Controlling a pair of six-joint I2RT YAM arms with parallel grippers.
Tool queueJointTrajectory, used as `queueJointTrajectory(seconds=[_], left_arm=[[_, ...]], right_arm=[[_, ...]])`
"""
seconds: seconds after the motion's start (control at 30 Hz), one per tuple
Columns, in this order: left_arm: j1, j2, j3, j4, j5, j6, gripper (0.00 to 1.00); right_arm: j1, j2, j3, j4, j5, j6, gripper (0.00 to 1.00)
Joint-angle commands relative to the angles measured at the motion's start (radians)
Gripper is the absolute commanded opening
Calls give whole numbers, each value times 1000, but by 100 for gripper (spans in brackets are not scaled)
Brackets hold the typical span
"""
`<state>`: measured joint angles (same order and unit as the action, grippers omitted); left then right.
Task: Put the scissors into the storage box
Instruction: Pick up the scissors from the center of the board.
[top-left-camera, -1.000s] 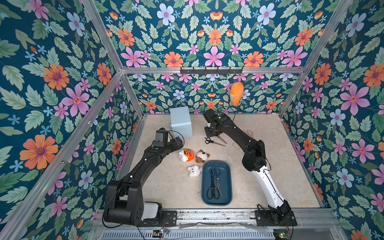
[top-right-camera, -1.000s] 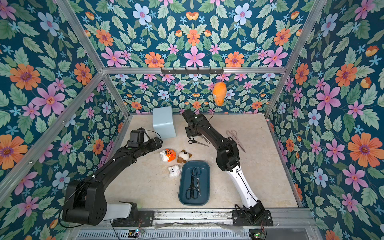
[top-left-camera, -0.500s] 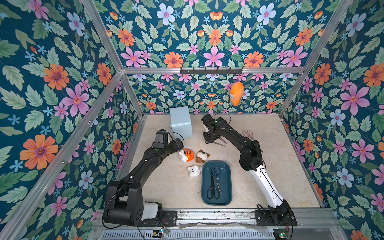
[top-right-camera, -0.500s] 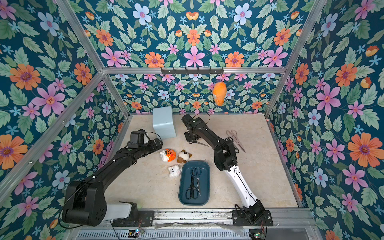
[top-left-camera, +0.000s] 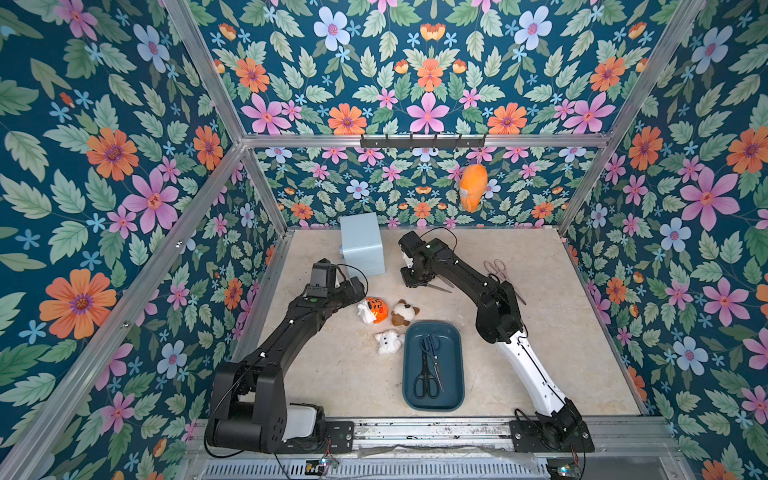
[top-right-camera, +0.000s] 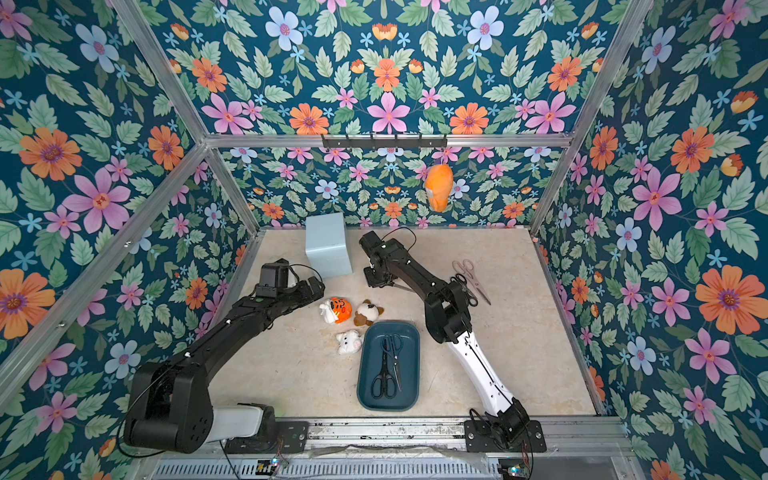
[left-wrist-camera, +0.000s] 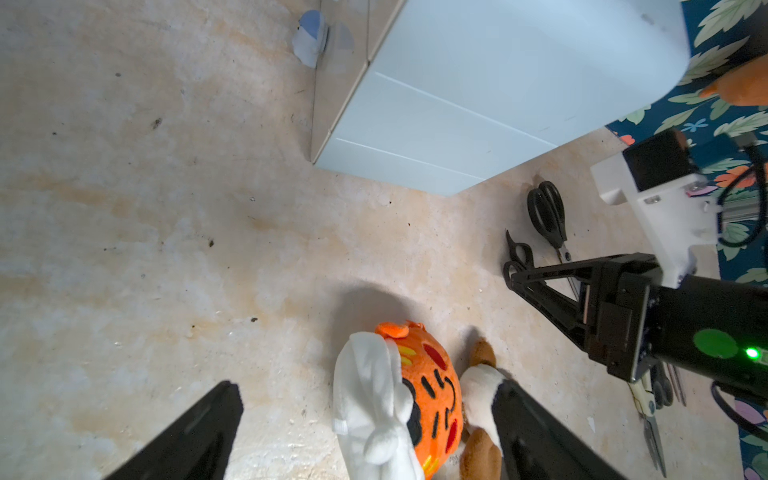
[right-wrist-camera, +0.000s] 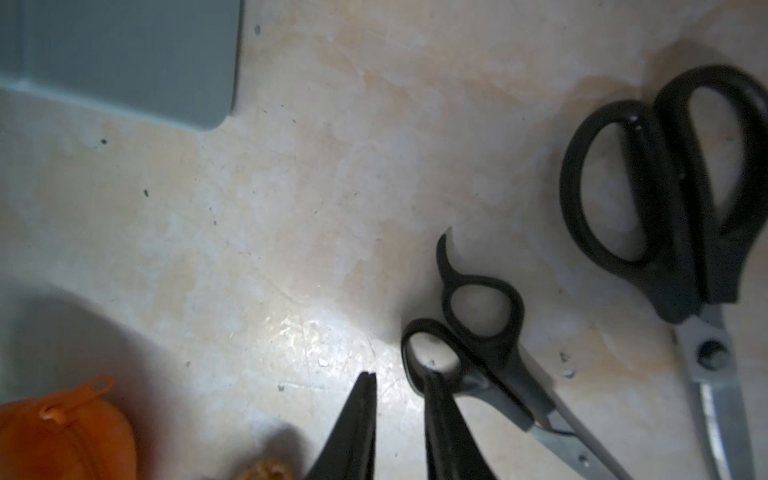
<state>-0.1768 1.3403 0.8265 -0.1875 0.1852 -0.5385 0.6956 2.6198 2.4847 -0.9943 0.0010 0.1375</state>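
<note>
While your right gripper (right-wrist-camera: 400, 376) is slightly parted, one fingertip (right-wrist-camera: 434, 388) at the loop of a small black pair (right-wrist-camera: 484, 328) on the bench (right-wrist-camera: 291, 208), storage box (top-left-camera: 452, 361) holds two black scissors (top-left-camera: 428, 365), left gripper (left-wrist-camera: 368, 386) spread wide.

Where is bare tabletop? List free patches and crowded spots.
Free: the near strip between the left arm and the storage box; the wide stretch between the right arm and the right wall. Crowded: plush toys by the box's far end; scissors on both sides of the right arm.
</note>
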Motion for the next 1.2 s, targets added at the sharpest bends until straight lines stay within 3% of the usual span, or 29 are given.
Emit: queueJointTrajectory(seconds=[0.0,0.43,0.9,1.17], left_arm=[[0,4,2,6,2,9,99],[0,5,8,-1,-1,17,99],[0,8,3,16,10,6,99],[1,9,6,17,14,3,99]], right_arm=[[2,8,-3,12,8,23,24],[4,64,-6,-15,109,-8,19],[10,44,-125,-183,157,-21,0],[9,34,-152,-157,139,0,0]])
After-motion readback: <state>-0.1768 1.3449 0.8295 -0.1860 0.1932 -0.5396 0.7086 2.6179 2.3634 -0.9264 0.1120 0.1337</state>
